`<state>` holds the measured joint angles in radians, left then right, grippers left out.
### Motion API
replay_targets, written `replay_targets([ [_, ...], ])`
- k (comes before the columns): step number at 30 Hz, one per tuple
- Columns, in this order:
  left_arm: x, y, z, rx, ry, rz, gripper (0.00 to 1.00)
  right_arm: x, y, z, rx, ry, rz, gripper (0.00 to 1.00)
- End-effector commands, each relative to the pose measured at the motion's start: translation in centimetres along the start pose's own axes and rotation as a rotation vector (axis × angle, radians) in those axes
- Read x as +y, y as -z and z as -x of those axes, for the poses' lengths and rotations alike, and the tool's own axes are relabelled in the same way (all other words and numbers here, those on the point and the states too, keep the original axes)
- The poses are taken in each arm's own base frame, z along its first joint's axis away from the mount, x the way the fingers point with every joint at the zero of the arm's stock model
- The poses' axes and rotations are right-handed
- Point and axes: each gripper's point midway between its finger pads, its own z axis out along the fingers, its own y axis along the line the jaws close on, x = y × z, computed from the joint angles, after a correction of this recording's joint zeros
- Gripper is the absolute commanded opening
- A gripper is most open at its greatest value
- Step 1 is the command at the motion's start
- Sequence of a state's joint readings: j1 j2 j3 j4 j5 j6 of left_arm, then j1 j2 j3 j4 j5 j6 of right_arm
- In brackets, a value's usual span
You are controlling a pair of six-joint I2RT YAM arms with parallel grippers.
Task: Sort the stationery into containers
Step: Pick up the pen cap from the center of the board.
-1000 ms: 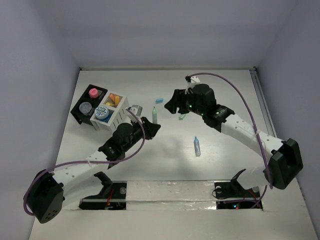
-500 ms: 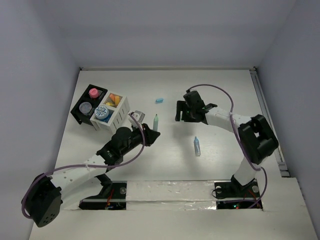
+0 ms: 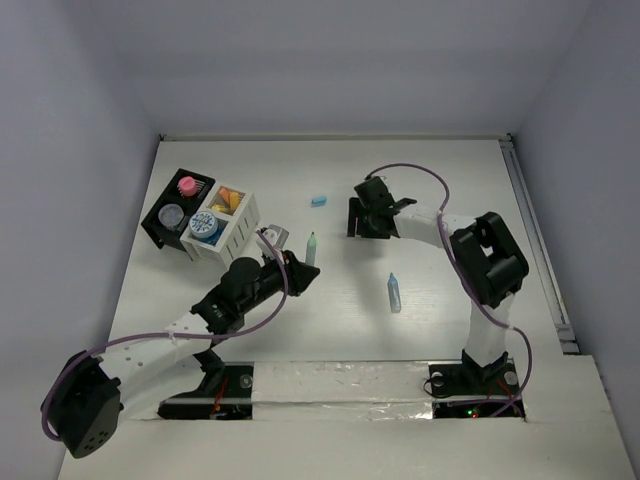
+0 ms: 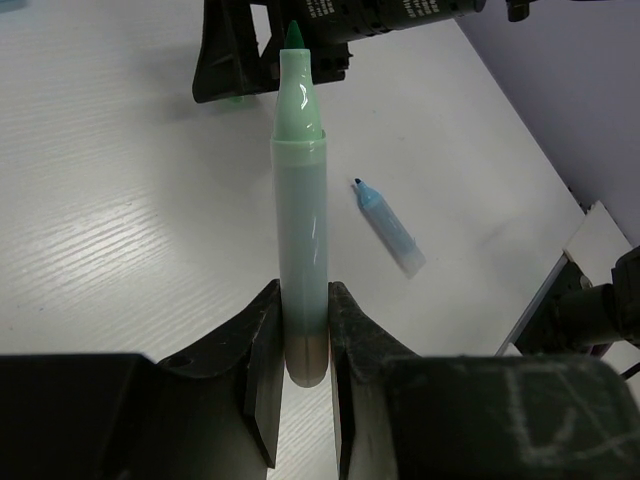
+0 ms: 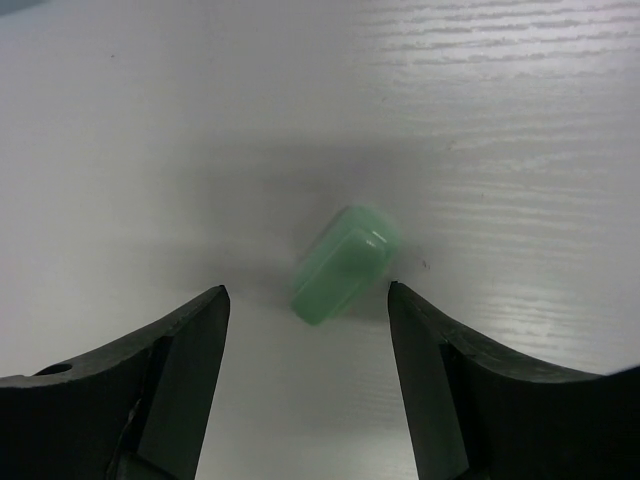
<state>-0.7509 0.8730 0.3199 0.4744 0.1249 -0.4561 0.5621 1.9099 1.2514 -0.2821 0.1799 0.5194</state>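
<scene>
My left gripper (image 4: 303,350) is shut on the lower end of a pale green uncapped marker (image 4: 300,220), which stands up between the jaws. From above, that marker (image 3: 311,246) pokes out of the left gripper (image 3: 300,268) at table centre-left. My right gripper (image 5: 308,300) is open and hangs low over a small green cap (image 5: 345,265) lying on the table between its fingers, not touching them. In the top view the right gripper (image 3: 361,222) hides this cap. The black ribbed tray (image 3: 152,232) and the white compartmented box (image 3: 232,238) stand at the far left.
A blue marker (image 3: 394,293) lies on the table between the arms, also visible as the blue marker (image 4: 388,227) in the left wrist view. A small blue cap (image 3: 319,201) lies further back. The tray holds a pink piece and a grey-lidded tub; the box holds a blue-lidded tub and orange-yellow sticks.
The right arm has folded back at the elbow and its gripper has settled over the green cap. The left gripper has drawn slightly nearer with the green marker still in it.
</scene>
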Motion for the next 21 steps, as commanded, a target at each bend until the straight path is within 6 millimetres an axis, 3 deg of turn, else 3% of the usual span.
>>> replay_targets([
  [1, -1.0, 0.2, 1.0, -0.046, -0.005, -0.047, 0.0, -0.1, -0.3, 2.3, -0.058, 0.01, -0.049, 0.69],
  [8, -1.0, 0.1, 1.3, -0.051, -0.008, -0.045, 0.0, -0.6, -0.9, 2.7, -0.055, 0.038, -0.091, 0.61],
  [13, -1.1, -0.1, 1.3, -0.049, -0.005, -0.048, 0.0, -0.7, -1.1, 2.4, -0.039, 0.051, -0.098, 0.45],
  [21, -1.1, -0.1, 1.1, -0.045, 0.007, -0.049, 0.0, -0.9, -1.7, 1.8, -0.024, 0.058, -0.105, 0.36],
])
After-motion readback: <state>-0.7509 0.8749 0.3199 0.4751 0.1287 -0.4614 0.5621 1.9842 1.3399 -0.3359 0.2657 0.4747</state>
